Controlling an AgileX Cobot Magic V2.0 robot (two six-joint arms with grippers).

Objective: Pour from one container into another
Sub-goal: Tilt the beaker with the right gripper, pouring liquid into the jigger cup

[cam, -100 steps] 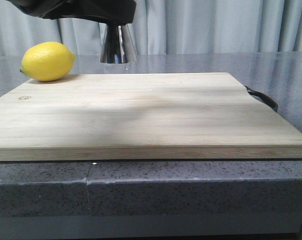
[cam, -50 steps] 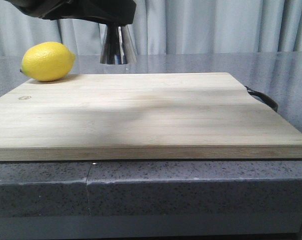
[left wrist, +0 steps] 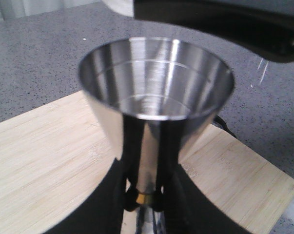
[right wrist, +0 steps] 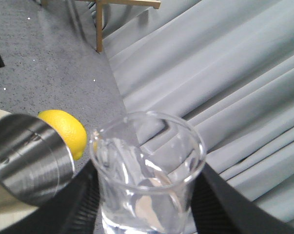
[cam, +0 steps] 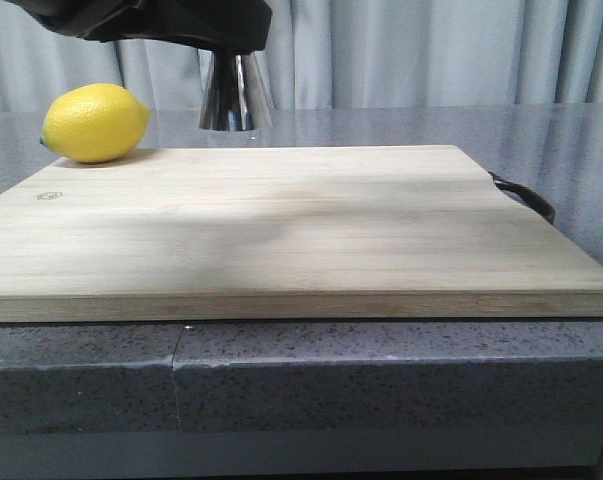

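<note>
My left gripper [left wrist: 146,197] is shut on the narrow gold-banded waist of the steel jigger [left wrist: 156,92], whose empty upper cup faces the wrist camera. From the front only the jigger's lower cone [cam: 235,92] shows, hanging well above the board, under the dark arm. My right gripper [right wrist: 147,214] is shut on the clear glass beaker [right wrist: 147,175], with a black finger on each side. The beaker is tilted, and its lip is beside the jigger's rim [right wrist: 29,163]. The beaker does not show in the front view.
A large wooden cutting board [cam: 291,225] with a black handle [cam: 526,196] at its right end covers the grey stone counter. A yellow lemon [cam: 94,122] rests at the board's far left corner. Grey curtains hang behind.
The jigger's lower cone has hardly moved in the front view. My right gripper has turned, tilting the beaker.
</note>
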